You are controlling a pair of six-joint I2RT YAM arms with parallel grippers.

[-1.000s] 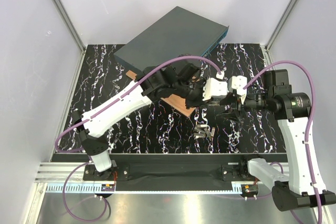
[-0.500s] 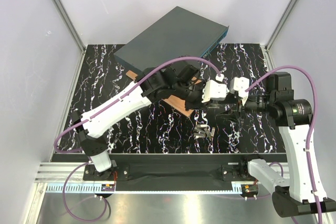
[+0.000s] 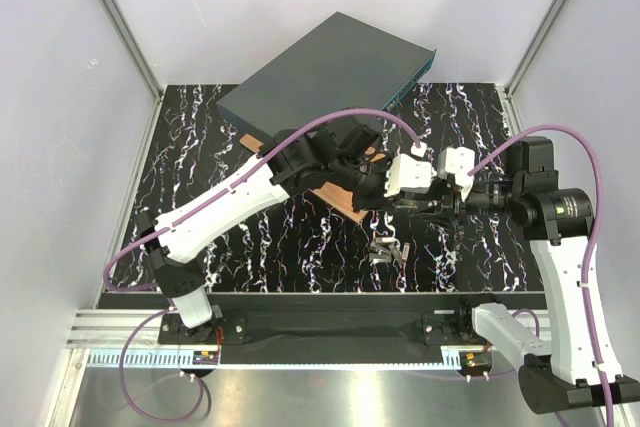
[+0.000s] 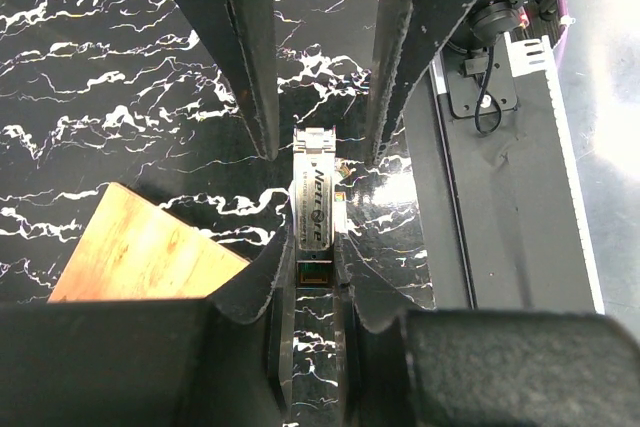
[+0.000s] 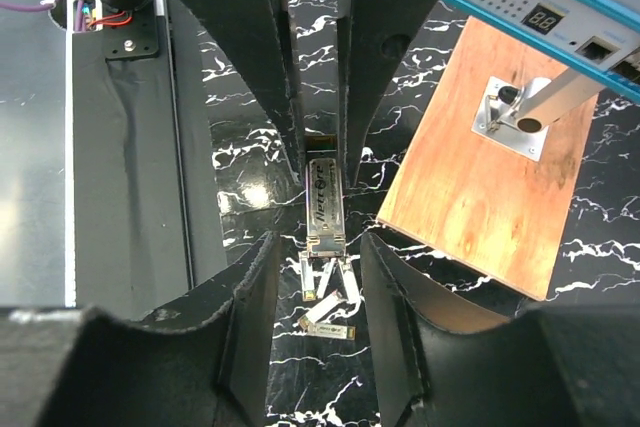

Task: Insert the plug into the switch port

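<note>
Plug (image 4: 313, 202), small silver metal module, sits mid-air clamped in left gripper (image 4: 312, 272), right gripper (image 5: 320, 242) straddling it jaws apart, well short of the grey-teal switch box (image 3: 330, 67); we judge handover, next right closes squarely.

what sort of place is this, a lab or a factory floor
Probably a robotics lab test cell: two robot arms bolted to an aluminium rail, plain white enclosure panels, and a network switch.

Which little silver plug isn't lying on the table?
The plug pinched in the left arm's fingers; the spare plugs lie loose on the table.
</note>
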